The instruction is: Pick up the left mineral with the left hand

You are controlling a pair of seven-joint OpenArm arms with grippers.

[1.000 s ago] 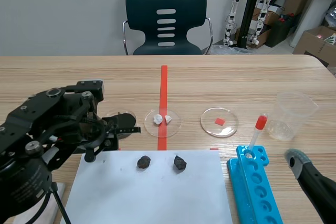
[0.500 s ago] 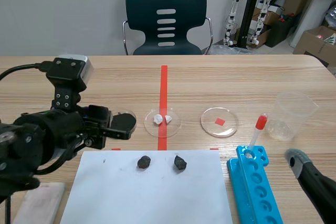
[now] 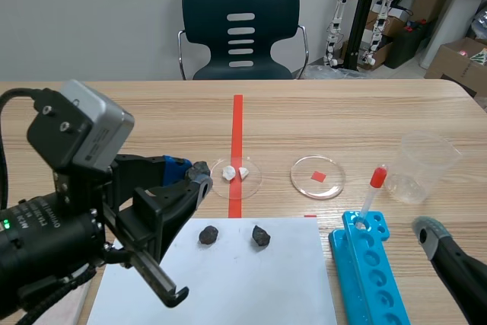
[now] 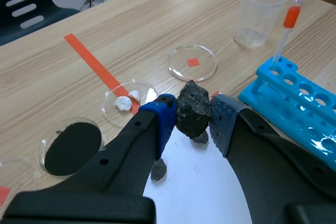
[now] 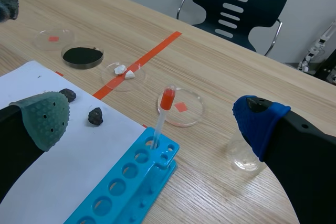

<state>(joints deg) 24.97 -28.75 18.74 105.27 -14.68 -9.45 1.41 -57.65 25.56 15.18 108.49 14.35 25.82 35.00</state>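
left fingers [image 4: 160,119]: closed on a dark lump [image 4: 193,109] pressed between the two pads, raised above the paper [image 3: 251,287]
right fingers [image 5: 44,116]: spread wide with nothing between them, raised at the robot's right
left mineral [image 3: 208,234]: held between the left fingers, clear of the paper
right mineral [image 3: 261,236]: near another lump on the sheet, not touching
step: we read this as the lift; the left mineral is already taken, and the fingers are full
next move: we judge the lump must be kept held and carried on
surface: pale wood tabletop [image 3: 342,119] under a smooth white sheet, where a mineral may skid
room: a dark chair [image 3: 240,28] across the tabletop, boxes behind; a blue rack [image 3: 369,272] and a clear cup [image 3: 426,161] at the robot's right
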